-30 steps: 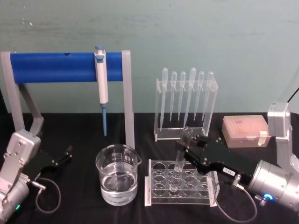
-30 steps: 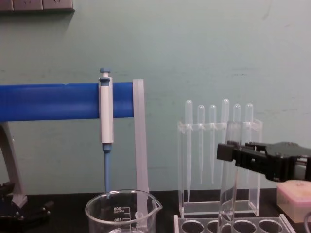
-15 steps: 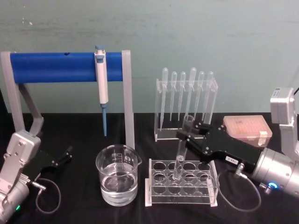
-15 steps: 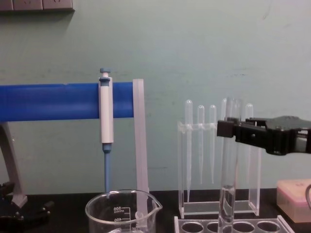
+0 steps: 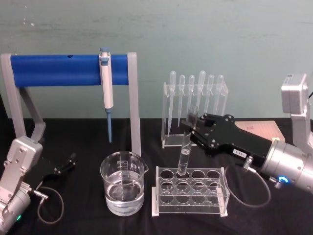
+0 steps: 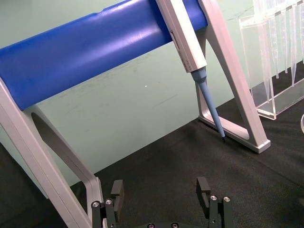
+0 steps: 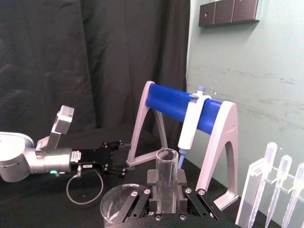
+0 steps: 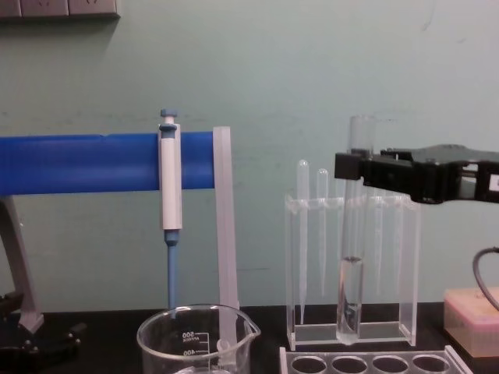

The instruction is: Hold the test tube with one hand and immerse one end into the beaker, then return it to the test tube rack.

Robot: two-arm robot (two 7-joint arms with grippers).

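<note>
My right gripper [image 5: 192, 128] is shut on the upper part of the test tube [image 5: 185, 149], a long clear glass tube that hangs nearly upright. In the chest view the test tube [image 8: 352, 265] has its round bottom just above the clear tube rack [image 8: 366, 363], with some clear liquid in its lower part, and the right gripper [image 8: 352, 167] clamps it near the rim. The right wrist view shows the tube's open rim [image 7: 167, 164] between the jaws. The beaker [image 5: 123, 188] holds water and stands left of the rack. My left gripper [image 6: 160, 190] rests open at the left on the table.
A blue-barred stand [image 5: 68, 69] carries a white-and-blue pipettor [image 5: 106, 83] behind the beaker. A clear holder with several plastic pipettes [image 5: 195, 105] stands behind the tube rack [image 5: 190, 196]. A pink tip box [image 8: 472, 312] sits at the right, behind my right arm.
My right gripper has risen with the test tube, lifting it out of the rack hole until its bottom hangs above the rack. The left arm has stayed still.
</note>
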